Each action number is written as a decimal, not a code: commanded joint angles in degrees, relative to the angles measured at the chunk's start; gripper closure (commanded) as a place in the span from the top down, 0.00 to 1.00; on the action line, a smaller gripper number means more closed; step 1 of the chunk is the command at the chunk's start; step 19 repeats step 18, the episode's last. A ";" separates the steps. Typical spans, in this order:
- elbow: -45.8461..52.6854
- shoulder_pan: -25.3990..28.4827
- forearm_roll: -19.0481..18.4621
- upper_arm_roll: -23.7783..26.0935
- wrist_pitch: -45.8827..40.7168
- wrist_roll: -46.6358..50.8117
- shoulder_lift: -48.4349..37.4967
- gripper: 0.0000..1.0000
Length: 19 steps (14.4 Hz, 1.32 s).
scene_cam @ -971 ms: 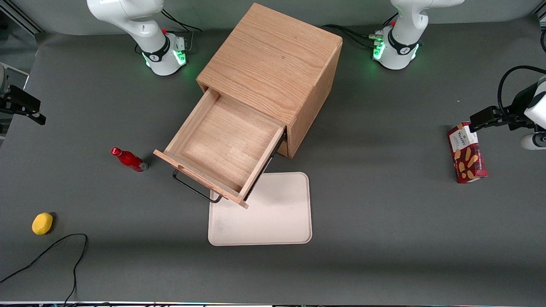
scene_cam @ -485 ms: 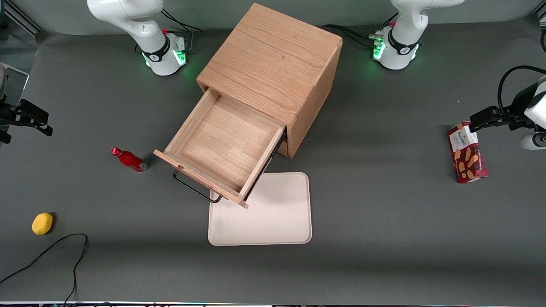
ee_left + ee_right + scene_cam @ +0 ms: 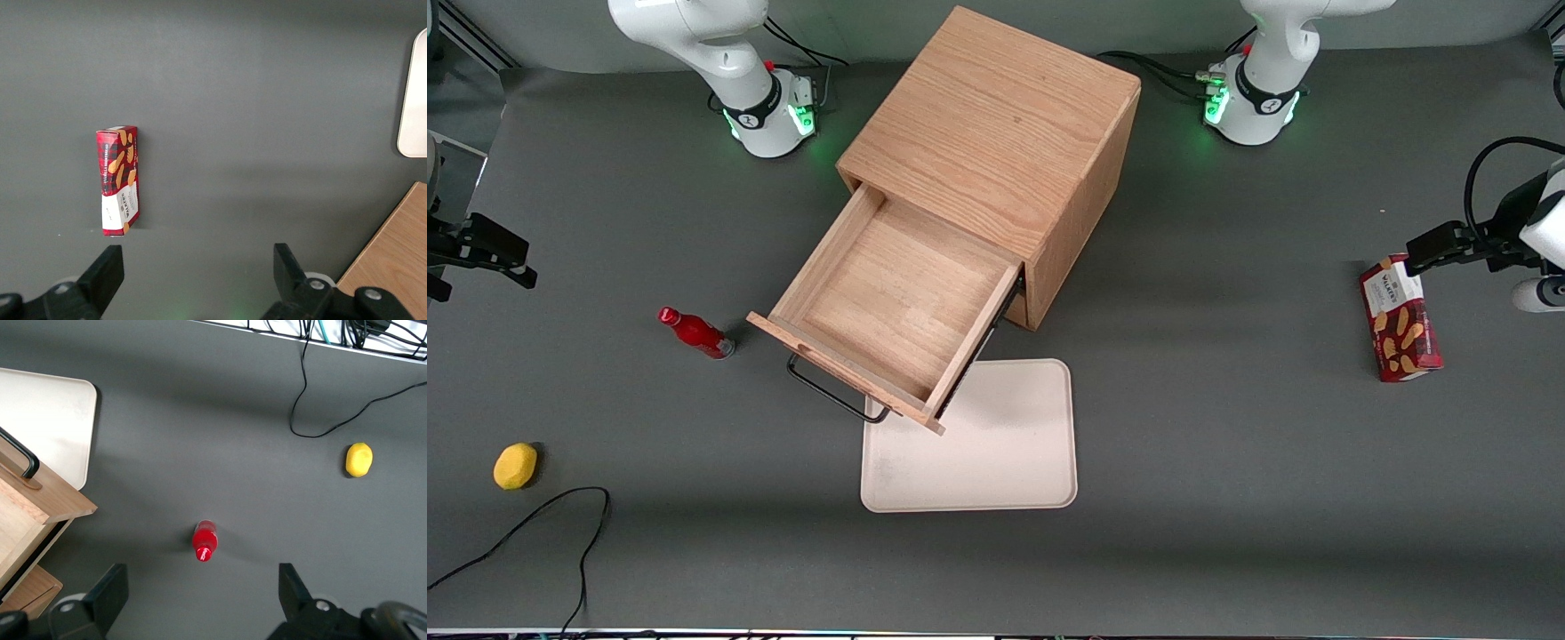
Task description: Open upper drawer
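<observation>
The oak cabinet [image 3: 996, 116] stands mid-table, and its upper drawer [image 3: 889, 302] is pulled far out, showing a bare wooden floor. The drawer's black bar handle [image 3: 831, 391] juts from its front panel, nearer the front camera. My right gripper [image 3: 503, 253] hangs at the working arm's end of the table, well away from the drawer. In the right wrist view this gripper [image 3: 202, 593] is open with nothing between its fingers, above the mat near a red bottle [image 3: 204, 541]. That view also catches the drawer's front corner [image 3: 40, 507] and handle [image 3: 20, 457].
A cream tray [image 3: 969, 436] lies under the drawer's front end. The red bottle [image 3: 694, 332] stands beside the drawer. A yellow lemon [image 3: 515, 466] and a black cable [image 3: 534, 524] lie nearer the front camera. A cookie box [image 3: 1400, 318] lies toward the parked arm's end.
My right gripper has shifted a little nearer the front camera and slightly toward the cabinet, then nearly stopped. The drawer has stayed pulled out and still.
</observation>
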 commanded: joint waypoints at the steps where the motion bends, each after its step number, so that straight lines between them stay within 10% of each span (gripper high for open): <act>1: -1.86 -1.27 -0.35 1.23 1.49 1.54 -1.35 1.00; 19: -1.86 -2.67 -0.35 2.98 0.09 4.35 -0.99 1.00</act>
